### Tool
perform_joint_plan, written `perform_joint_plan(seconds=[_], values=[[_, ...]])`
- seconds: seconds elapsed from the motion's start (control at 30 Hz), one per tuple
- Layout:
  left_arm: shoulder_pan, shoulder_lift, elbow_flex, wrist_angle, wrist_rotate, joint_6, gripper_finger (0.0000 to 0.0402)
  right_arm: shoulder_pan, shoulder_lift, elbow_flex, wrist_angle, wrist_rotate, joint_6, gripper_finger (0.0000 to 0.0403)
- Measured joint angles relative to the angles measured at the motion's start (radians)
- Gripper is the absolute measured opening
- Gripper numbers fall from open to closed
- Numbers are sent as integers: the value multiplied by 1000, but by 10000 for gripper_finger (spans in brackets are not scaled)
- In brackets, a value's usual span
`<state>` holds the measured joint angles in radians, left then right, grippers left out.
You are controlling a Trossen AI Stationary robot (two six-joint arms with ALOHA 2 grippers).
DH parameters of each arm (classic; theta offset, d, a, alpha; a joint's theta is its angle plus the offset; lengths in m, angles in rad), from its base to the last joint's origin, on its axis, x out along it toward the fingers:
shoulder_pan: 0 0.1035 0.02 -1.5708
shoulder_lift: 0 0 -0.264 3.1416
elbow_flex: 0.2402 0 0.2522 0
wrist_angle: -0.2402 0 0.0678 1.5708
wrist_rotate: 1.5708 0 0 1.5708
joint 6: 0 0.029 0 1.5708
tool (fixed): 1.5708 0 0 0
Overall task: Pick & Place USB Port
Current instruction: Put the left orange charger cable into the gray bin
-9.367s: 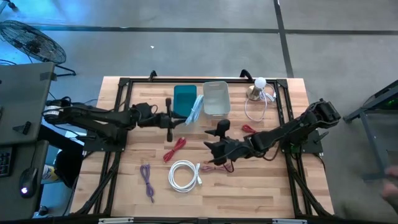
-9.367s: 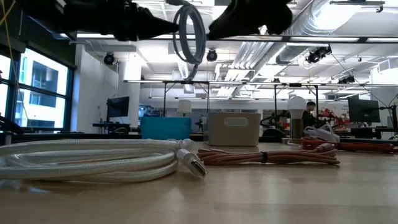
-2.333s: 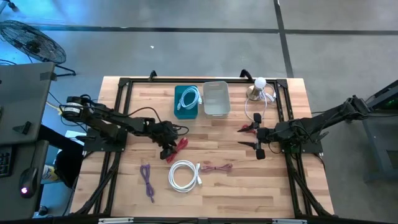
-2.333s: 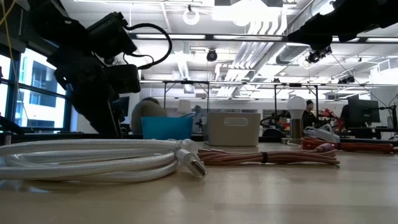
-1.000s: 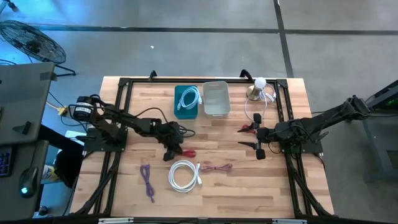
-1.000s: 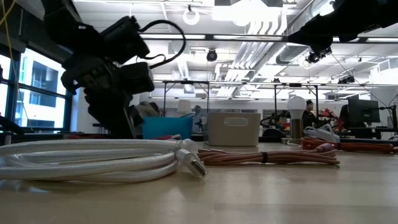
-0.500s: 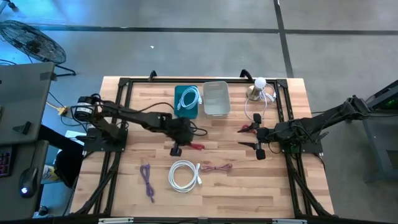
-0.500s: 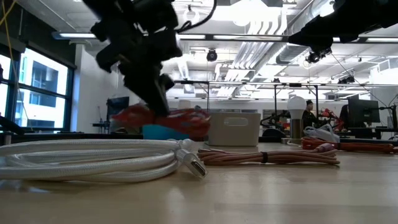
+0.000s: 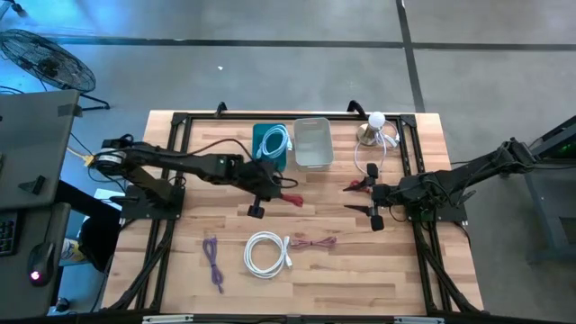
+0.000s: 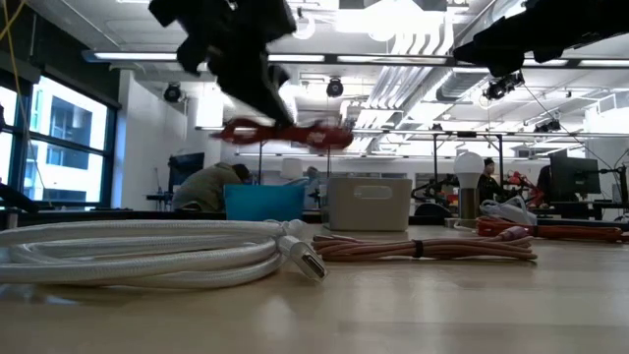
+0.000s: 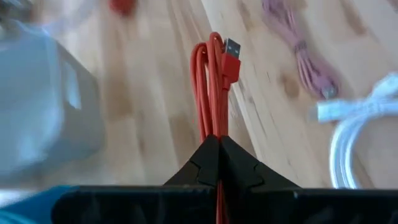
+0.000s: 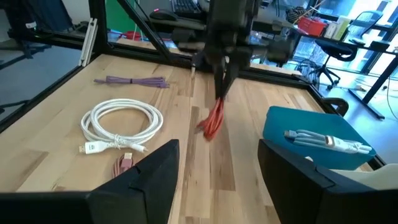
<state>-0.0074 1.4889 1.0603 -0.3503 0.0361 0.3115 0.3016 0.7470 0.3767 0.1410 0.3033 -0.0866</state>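
Note:
My left gripper (image 9: 267, 194) is shut on a coiled red USB cable (image 9: 287, 200) above the table's middle, just near-side of the teal bin (image 9: 269, 148) and the clear bin (image 9: 312, 142). The low view shows the red cable (image 10: 291, 132) high above the table. Its USB plug (image 11: 231, 52) sits at the free end. A light blue cable (image 9: 274, 140) lies inside the teal bin. My right gripper (image 9: 375, 212) waits open over the table's right half and holds nothing. My left gripper pinches the red cable's bundle (image 11: 214, 129) near its middle between its two shut fingers (image 11: 200, 157), several strands together. The fingers slant down from the table's left and lie along the bundle. The bundle is lifted clear and sticks out past the fingertips toward the table's right.
A white coiled cable (image 9: 267, 252), a pink cable (image 9: 313, 241) and a purple cable (image 9: 212, 256) lie on the near half. Another red cable (image 9: 359, 186) lies by my right gripper. A lamp (image 9: 375, 123) with a white cord stands at the far right.
My left gripper, shut on the red cable, has risen from the table and moved toward the table's right and far edge, nearer the bins. The cable has gone from lying on the wood to hanging clear in the air.

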Motion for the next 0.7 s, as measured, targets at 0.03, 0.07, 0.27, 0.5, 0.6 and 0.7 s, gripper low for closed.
perform_joint_plan(seconds=[0.03,0.07,0.27,0.5,0.6,0.7], values=[[0,-20,0,0,-3,6,0,0,0,0,4,0,0,212],[0,-36,0,7,-4,15,0,0,0,0,12,0,-1,212],[0,-75,2,153,25,82,0,0,0,0,66,2,-24,212],[0,-80,-6,237,36,136,0,0,0,0,95,5,-27,212],[0,-80,-8,268,40,154,0,0,0,0,111,4,-32,212],[0,-80,-8,304,43,165,0,0,4,0,133,2,-53,212]])
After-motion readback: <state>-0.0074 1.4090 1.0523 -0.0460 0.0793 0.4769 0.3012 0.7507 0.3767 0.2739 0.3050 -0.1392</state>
